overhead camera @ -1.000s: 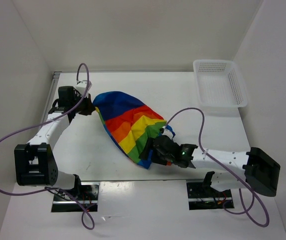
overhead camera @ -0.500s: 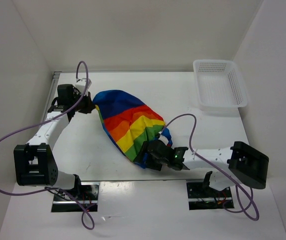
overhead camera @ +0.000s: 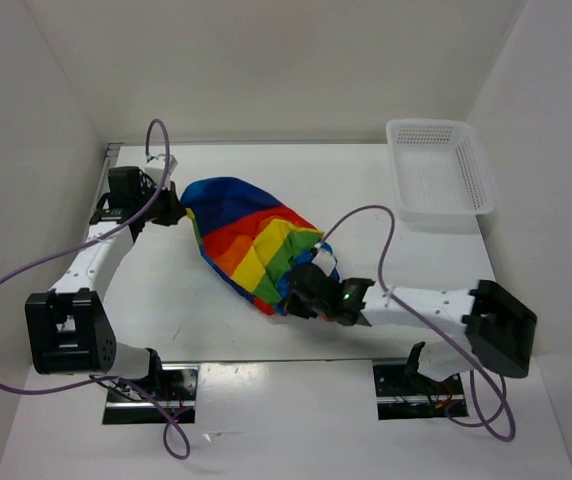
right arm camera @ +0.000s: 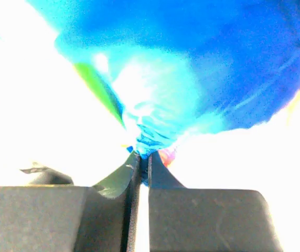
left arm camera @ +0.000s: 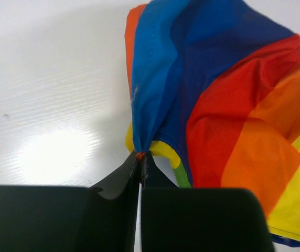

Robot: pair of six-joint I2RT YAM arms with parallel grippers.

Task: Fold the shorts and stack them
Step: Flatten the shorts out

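Note:
The rainbow-striped shorts [overhead camera: 246,235] lie bunched between the two arms on the white table. My left gripper [overhead camera: 173,211] is shut on their far left corner, where blue and orange cloth gathers into a pinch [left arm camera: 141,154]. My right gripper [overhead camera: 299,297] is shut on the near right edge; in the right wrist view blue fabric [right arm camera: 155,121] puckers into the closed tips [right arm camera: 143,155]. The shorts [left arm camera: 228,105] spread right of the left gripper in red, orange and navy bands. The cloth between the two grips looks lifted and drawn.
A white mesh basket [overhead camera: 440,180] stands at the far right of the table. White walls close in the table at the back and both sides. Purple cables [overhead camera: 366,225] loop over each arm.
The right gripper closed on the near edge of the shorts and shifted left and away from me, pulling the cloth with it. The left gripper kept its grip and barely moved.

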